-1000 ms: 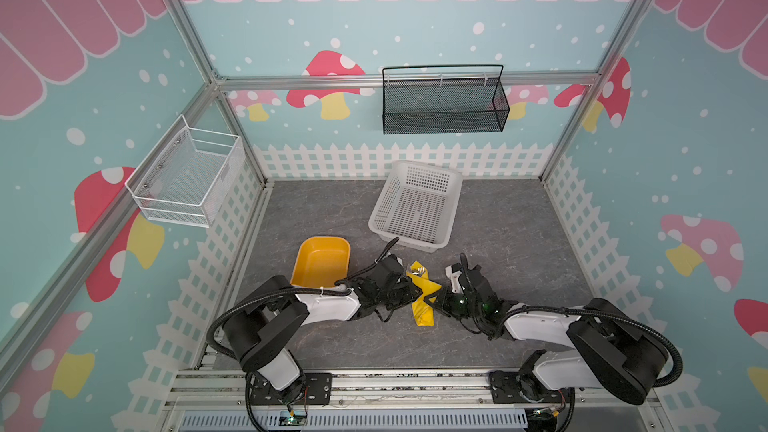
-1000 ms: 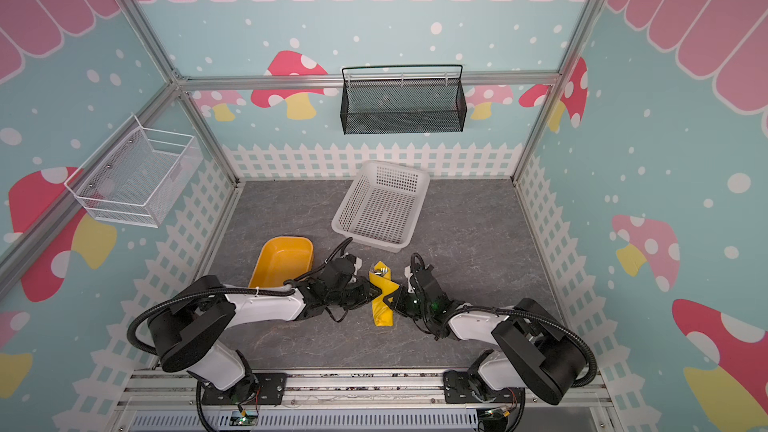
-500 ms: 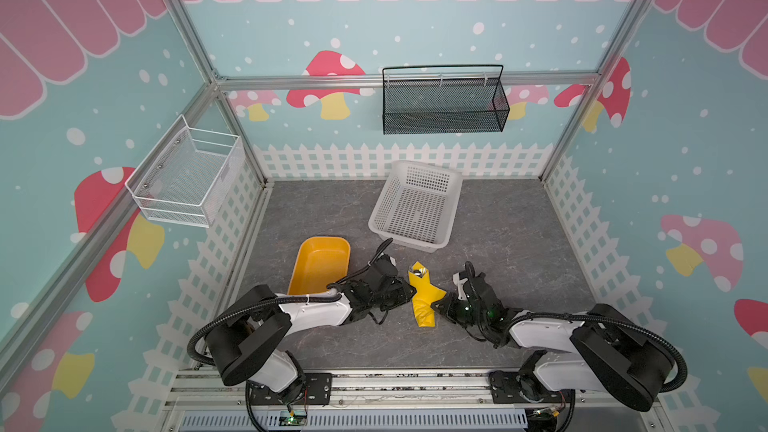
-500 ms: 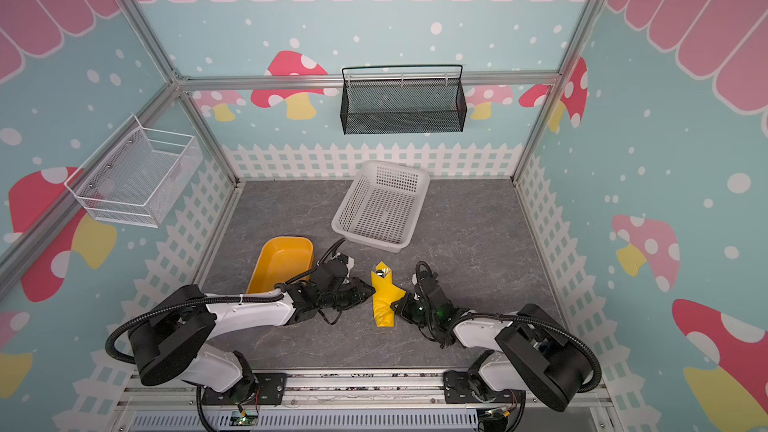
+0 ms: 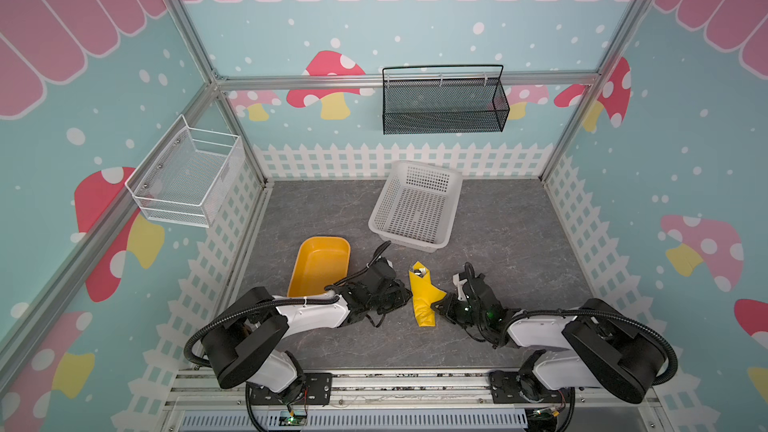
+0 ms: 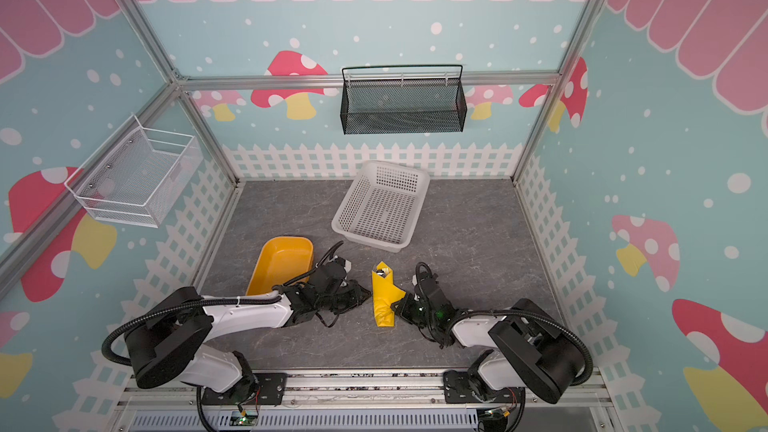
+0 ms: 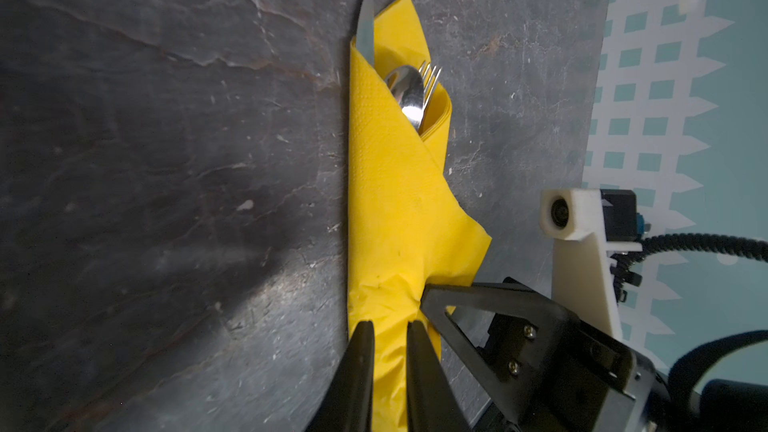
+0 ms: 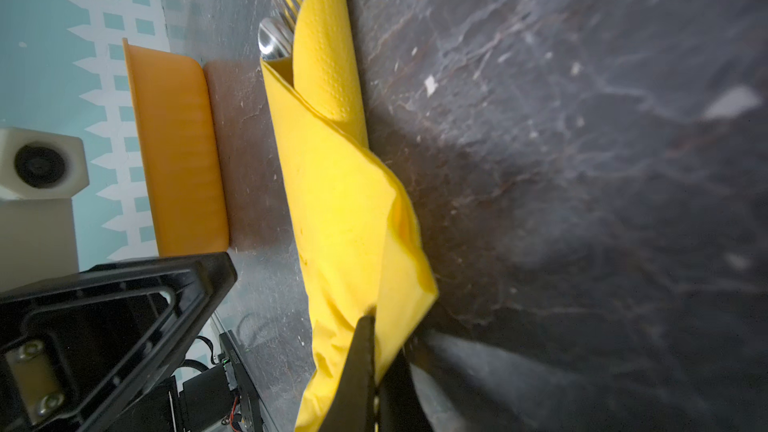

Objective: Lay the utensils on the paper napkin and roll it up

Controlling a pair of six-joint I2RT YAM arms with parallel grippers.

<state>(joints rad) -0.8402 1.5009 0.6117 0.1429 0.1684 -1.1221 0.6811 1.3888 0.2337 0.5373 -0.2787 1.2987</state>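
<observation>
The paper napkin (image 5: 422, 301) (image 6: 384, 301) lies on the grey table as a bright yellow roll wrapped round the utensils (image 5: 419, 271). Out of its far end stick a knife (image 7: 365, 31), a spoon (image 7: 409, 93) and a fork (image 7: 432, 76); their handles are hidden inside. My left gripper (image 5: 407, 295) (image 7: 390, 324) is at the roll's left side, with its jaws narrow and nothing between them. From the right, my right gripper (image 5: 436, 306) (image 8: 382, 334) is shut on the napkin's loose corner flap (image 8: 399, 276).
An orange-yellow tray (image 5: 320, 263) (image 8: 178, 151) sits just left of the left gripper. A white perforated basket (image 5: 428, 166) stands behind the roll. A black mesh basket (image 5: 442, 101) hangs on the back wall and a white wire basket (image 5: 187, 178) on the left wall.
The left arm has drawn back a little and its jaws have narrowed slightly, holding nothing. The right gripper has shut on the flap. The roll has stayed in place.
</observation>
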